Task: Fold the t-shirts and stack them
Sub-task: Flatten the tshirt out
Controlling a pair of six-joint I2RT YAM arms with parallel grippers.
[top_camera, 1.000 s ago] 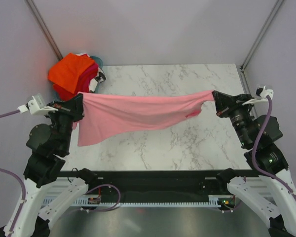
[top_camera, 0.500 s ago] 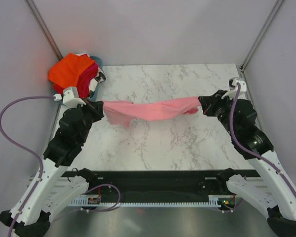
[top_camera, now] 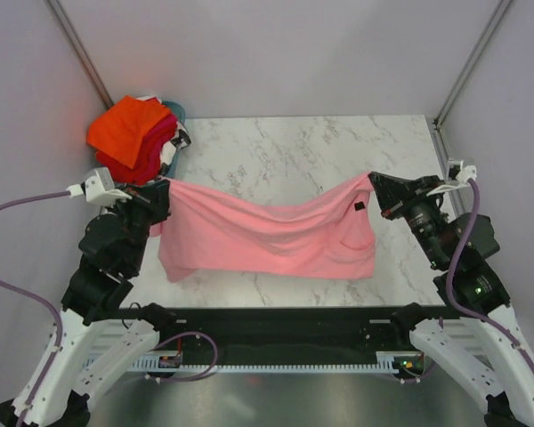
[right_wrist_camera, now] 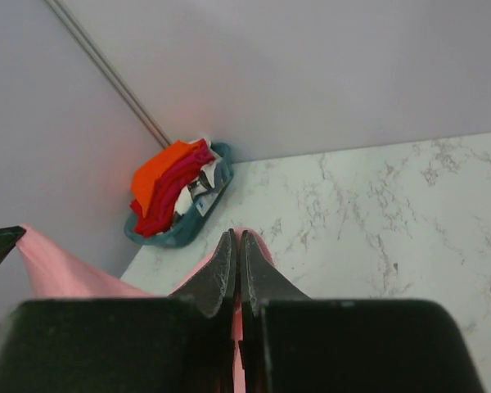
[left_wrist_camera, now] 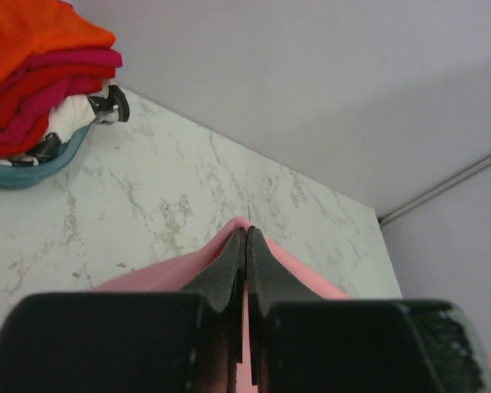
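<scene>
A light pink t-shirt (top_camera: pixel 267 236) hangs stretched between my two grippers above the marble table, sagging in the middle. My left gripper (top_camera: pixel 165 184) is shut on its left corner; in the left wrist view the pink cloth (left_wrist_camera: pixel 295 262) shows around the closed gripper (left_wrist_camera: pixel 245 233). My right gripper (top_camera: pixel 374 182) is shut on its right corner; in the right wrist view the pink cloth (right_wrist_camera: pixel 65 274) trails to the left of the gripper (right_wrist_camera: pixel 236 237). Orange, red and magenta t-shirts (top_camera: pixel 129 133) lie piled in a teal basket at the back left.
The teal basket (left_wrist_camera: pixel 33 168) stands at the table's back-left corner, also seen in the right wrist view (right_wrist_camera: pixel 176 233). The marble table (top_camera: pixel 311 147) ends at grey walls behind and at both sides. A black rail runs along the near edge.
Both grippers have moved apart and towards the near edge. The pink shirt, bunched into a narrow band half a second ago, now hangs spread wide and lower.
</scene>
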